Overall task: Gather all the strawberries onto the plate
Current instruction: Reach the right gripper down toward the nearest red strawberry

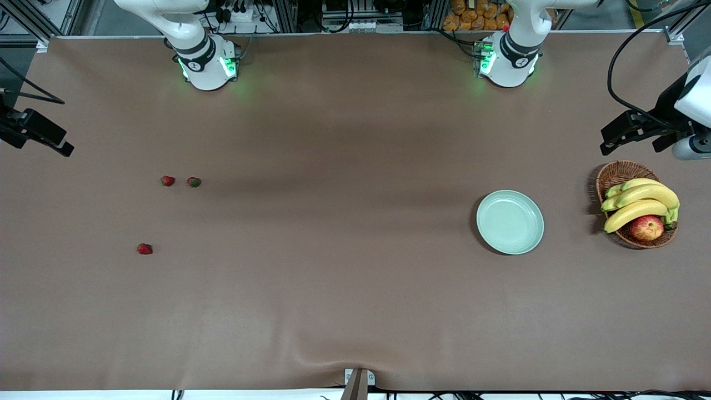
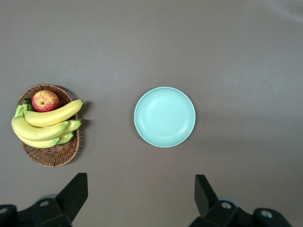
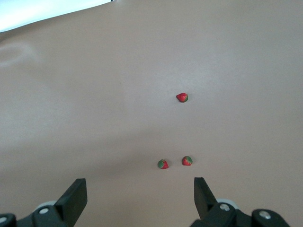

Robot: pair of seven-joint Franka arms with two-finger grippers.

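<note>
3 tiny red strawberries with green leafy caps lie on the brown cloth-covered counter (image 1: 355,289), all well apart from the round, shallow, pale mint-green plate (image 1: 510,221), toward the right arm's end of the counter. 2 of them (image 1: 168,180) (image 1: 194,181) sit near each other, farther from the front camera than the plate; the 3rd (image 1: 144,249) lies alone, nearer that camera than the plate. The plate holds nothing, so none of the task looks done.

The left pincer (image 2: 142,196) hangs spread wide over the counter near the plate, holding nothing. The right pincer (image 3: 140,198) hangs spread wide over the counter near the pair of berries, also holding nothing.

Just beside the plate, toward the left arm's end, a brown wicker basket (image 1: 616,176) carries yellow bananas (image 1: 639,203) and a red-yellow apple (image 1: 646,227).

The berries look light, soft and easily bruised; a gentle pinch across the red body, below the cap, seems safest. In the front view the 2nd berry's cap faces the plate; the lone berry's long axis lies roughly toward the plate. Its cap direction is too small to tell.
</note>
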